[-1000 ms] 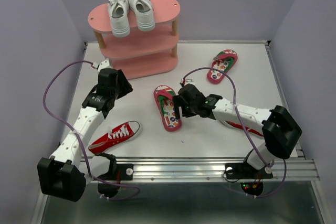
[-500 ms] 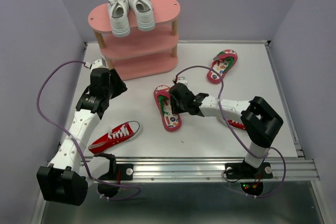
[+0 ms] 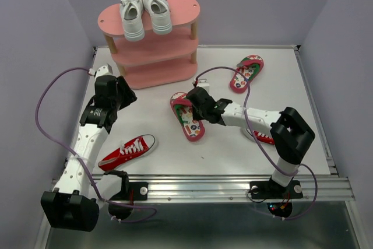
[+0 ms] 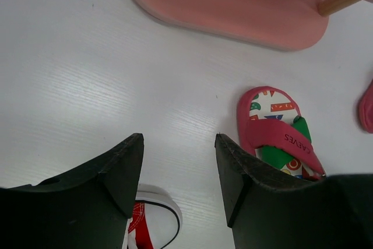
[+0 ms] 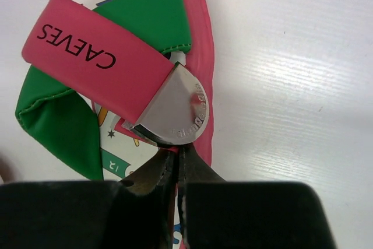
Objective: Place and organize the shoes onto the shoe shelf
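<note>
Top view, clock from the middle of the table [image 3: 233, 153].

- Shelf [image 3: 182, 9]: pink, three oval boards on pale wooden posts, at 11 o'clock against the back wall. The white sneakers [image 3: 132, 17] sit side by side on the top board, laced, heels toward the arms. I cannot tell what is on the lower boards.
- Right gripper [image 3: 194, 102]: jaws squeezed almost together, pinching the near flip-flop [image 3: 189, 123] at its rim, right by the shiny metal buckle [image 5: 180, 112]. The strap is a wide pink band printed CAEVES over a green lining; the footbed is white with coloured shapes and the sole edge is red. It lies flat near centre, toward 10 o'clock.
- Far flip-flop [image 3: 246, 73]: same pattern, flat on the table at 2 o'clock, well apart from its mate.
- Left gripper [image 3: 125, 94]: black fingers spread wide, nothing between them, over bare table at 9 o'clock, just in front of the shelf's bottom board.
- Red sneaker [image 3: 129, 150]: canvas, white laces and sole, on the table at 8 o'clock, not touching anything.
- Second red sneaker [image 3: 265, 139]: at 4 o'clock, mostly hidden under the right arm.
</note>
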Motion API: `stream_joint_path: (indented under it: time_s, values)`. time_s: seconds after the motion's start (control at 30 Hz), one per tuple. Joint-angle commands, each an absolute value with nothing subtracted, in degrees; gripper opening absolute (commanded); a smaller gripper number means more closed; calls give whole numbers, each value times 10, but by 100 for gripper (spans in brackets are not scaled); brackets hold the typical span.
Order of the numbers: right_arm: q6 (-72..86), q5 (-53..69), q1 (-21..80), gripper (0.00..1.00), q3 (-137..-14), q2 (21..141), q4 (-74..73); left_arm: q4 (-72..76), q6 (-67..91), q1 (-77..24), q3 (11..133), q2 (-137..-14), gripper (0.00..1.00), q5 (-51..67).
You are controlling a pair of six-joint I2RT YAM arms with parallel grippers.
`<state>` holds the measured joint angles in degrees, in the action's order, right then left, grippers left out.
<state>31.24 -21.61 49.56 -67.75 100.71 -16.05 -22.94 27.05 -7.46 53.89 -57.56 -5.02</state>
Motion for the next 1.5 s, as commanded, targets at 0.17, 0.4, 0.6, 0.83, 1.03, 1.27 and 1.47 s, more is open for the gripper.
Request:
stream_joint_path:
  time_s: [0.17,0.4,0.6,0.83,1.03,1.27,1.47]
  values:
    - [287,-275,495,1,-825,959,-230,-256,266,-44,597,-534,63,-120]
    - [270,-289,495,1,-878,948,-248,-257,264,-31,605,-525,63,-128]
    - [262,-299,495,1,-907,946,-251,-256,261,-30,603,-526,63,-124]
    - [255,-307,495,1,-940,943,-251,-256,258,-27,601,-524,63,-120]
    - [250,-301,489,1,-964,938,-250,-255,256,-25,599,-522,63,-113]
    - [255,-281,476,1,-992,933,-250,-251,258,-26,595,-519,63,-108]
    - [257,-286,452,1,-1045,970,-246,-249,260,-25,587,-515,63,-104]
